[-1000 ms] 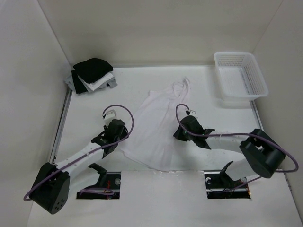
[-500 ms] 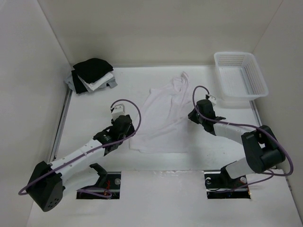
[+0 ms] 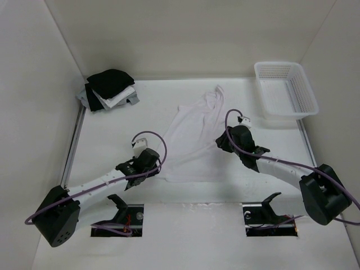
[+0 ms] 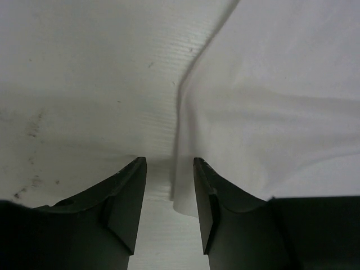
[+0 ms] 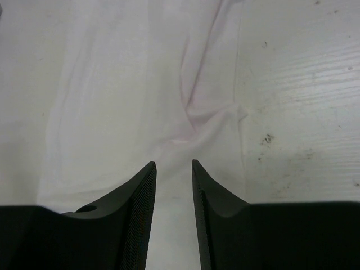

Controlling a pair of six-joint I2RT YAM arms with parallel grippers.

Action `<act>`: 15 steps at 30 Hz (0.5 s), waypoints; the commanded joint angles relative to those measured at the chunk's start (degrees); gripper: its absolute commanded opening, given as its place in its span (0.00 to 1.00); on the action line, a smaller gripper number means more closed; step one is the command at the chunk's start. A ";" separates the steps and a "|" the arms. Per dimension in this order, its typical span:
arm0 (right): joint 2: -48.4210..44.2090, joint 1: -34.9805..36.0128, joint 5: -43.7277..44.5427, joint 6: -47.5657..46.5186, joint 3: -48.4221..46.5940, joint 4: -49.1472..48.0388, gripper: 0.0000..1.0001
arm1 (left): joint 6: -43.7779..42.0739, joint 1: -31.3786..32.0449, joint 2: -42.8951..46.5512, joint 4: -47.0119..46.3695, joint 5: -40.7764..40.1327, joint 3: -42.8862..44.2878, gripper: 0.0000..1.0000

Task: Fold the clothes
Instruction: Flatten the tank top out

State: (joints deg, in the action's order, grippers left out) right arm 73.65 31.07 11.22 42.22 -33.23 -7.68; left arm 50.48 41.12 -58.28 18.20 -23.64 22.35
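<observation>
White top (image 3: 194, 138) is lying flat in the middle of the table (image 3: 107, 135), long axis running from the near hem up and slightly right to the straps (image 3: 216, 95) at the far end; left gripper (image 3: 153, 164) is sitting at the near-left hem corner (image 4: 183, 191), jaws standing apart, gripping nothing; in its wrist view that corner is poking into the gap, fabric spreading ahead and right; right gripper (image 3: 224, 142) is hovering over the top's right side edge, about mid-length, jaws also apart, cloth showing under the gap, nothing pinched; left is sitting nearer the hem, right nearer the straps; I'm reading the next grab as corner on the left, side edge on the right.
</observation>
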 commanded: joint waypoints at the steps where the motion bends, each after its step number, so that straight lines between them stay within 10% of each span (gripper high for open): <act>1: -0.95 -0.79 1.25 1.02 3.08 -1.37 0.37 | 3.31 1.45 -2.88 -3.69 3.24 -0.03 0.32; 5: -2.72 -3.34 1.00 2.78 5.98 -3.91 0.37 | 1.74 1.02 -2.03 -1.25 3.60 4.35 0.00; 8: -3.25 -3.96 0.64 3.13 7.13 -5.23 0.38 | -0.38 0.58 1.40 9.27 2.11 11.72 0.00; 15: 1.41 -6.15 0.29 3.31 7.39 -7.34 0.39 | 0.23 4.88 3.78 31.45 -2.80 28.62 0.38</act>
State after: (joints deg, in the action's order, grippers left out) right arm 73.54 25.54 11.38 44.99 -25.45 -10.94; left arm 50.54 44.31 -56.71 38.24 -22.44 47.46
